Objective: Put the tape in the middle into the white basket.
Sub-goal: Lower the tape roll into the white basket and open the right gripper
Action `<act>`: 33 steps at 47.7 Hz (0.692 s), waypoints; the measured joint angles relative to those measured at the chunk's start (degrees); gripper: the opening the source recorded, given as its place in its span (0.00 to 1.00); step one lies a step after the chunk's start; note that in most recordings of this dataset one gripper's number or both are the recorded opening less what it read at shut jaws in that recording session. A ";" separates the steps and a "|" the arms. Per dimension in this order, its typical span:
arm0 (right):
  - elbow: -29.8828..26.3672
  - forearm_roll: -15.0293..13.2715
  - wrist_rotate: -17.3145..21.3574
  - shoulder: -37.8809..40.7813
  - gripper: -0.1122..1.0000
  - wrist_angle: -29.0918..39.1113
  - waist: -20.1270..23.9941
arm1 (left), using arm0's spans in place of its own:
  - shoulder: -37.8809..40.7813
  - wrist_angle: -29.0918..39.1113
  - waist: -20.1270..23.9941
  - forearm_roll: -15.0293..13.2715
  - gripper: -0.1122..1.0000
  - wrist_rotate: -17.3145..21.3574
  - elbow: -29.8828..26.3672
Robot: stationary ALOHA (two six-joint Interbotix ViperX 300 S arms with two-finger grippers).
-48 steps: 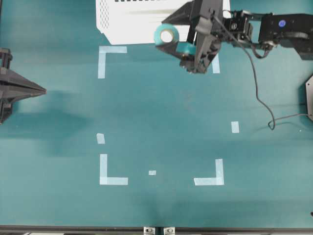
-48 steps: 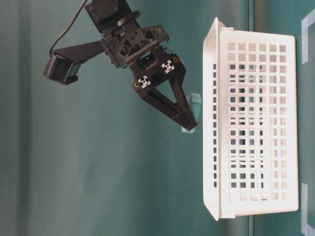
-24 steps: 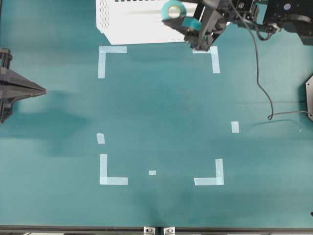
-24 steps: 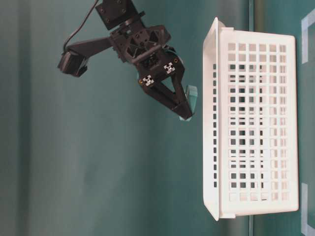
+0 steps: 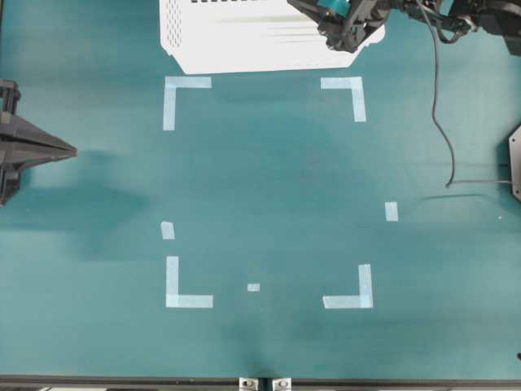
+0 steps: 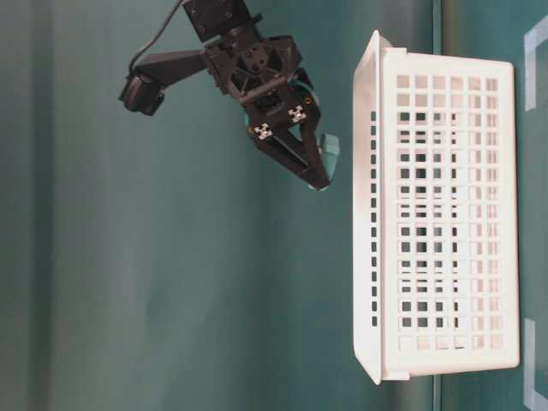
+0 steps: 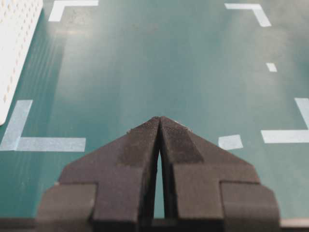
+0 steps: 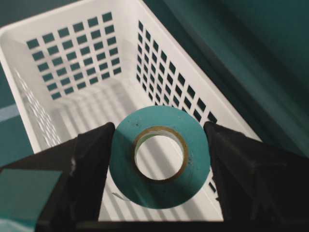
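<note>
My right gripper (image 8: 159, 145) is shut on the tape (image 8: 159, 195), a teal roll with a tan core ring, gripped by its two sides. In the right wrist view the roll hangs over the slatted floor of the white basket (image 8: 72, 53). The table-level view shows the gripper (image 6: 318, 182) and roll (image 6: 330, 152) clear of the basket's rim (image 6: 368, 214), on its open side. Overhead, this gripper (image 5: 346, 34) is over the basket's (image 5: 228, 49) right end at the top edge. My left gripper (image 5: 73, 150) rests shut and empty (image 7: 159, 120) at the far left.
Pale tape corner marks (image 5: 175, 85) (image 5: 356, 88) (image 5: 184, 298) (image 5: 358, 298) frame a square on the teal table, with small strips (image 5: 391, 211) (image 5: 167, 230) nearby. The right arm's black cable (image 5: 435, 122) hangs down over the table's right side.
The right gripper has carried the tape away from the marked square toward the table's far edge, ending over the basket's opening. The left gripper has not moved.
</note>
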 measured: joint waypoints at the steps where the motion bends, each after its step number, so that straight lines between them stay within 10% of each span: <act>1: 0.00 0.00 0.00 0.18 0.69 0.00 -0.09 | 0.00 0.09 0.00 0.00 0.00 0.00 -0.09; 33: 0.00 0.09 0.09 0.88 0.69 1.14 -0.53 | 0.00 0.09 0.00 0.00 0.00 0.00 -0.09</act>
